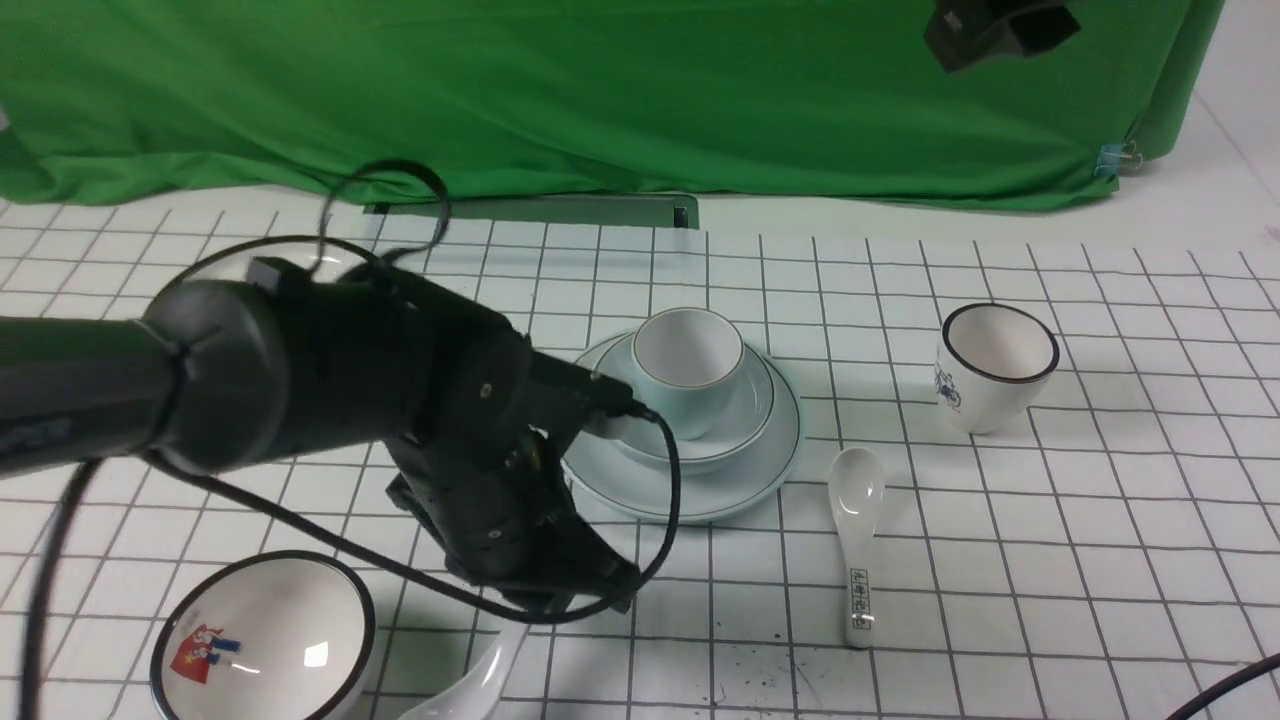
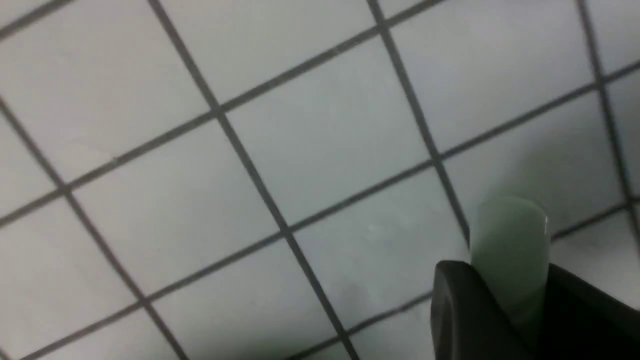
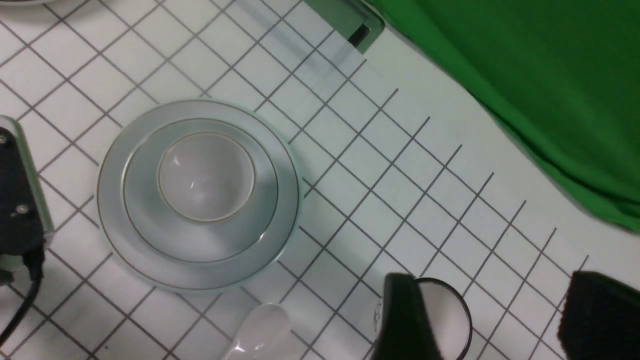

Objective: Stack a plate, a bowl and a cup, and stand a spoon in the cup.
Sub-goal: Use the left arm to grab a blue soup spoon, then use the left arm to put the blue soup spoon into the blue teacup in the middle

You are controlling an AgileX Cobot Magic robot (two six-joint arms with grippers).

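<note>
Held spoon — its bowl, front view only

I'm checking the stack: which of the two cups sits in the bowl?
The pale blue cup, thin-rimmed and plain, inside the bowl on the plate. The black-rimmed cup with a blue drawing stands alone to the right.

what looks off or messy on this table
Nothing is broken or spilled. The cup, bowl and plate sit stacked and level, and the left gripper holds the spoon. Only a scatter of dark specks on the cloth, close to the robot, looks like dirt.
</note>
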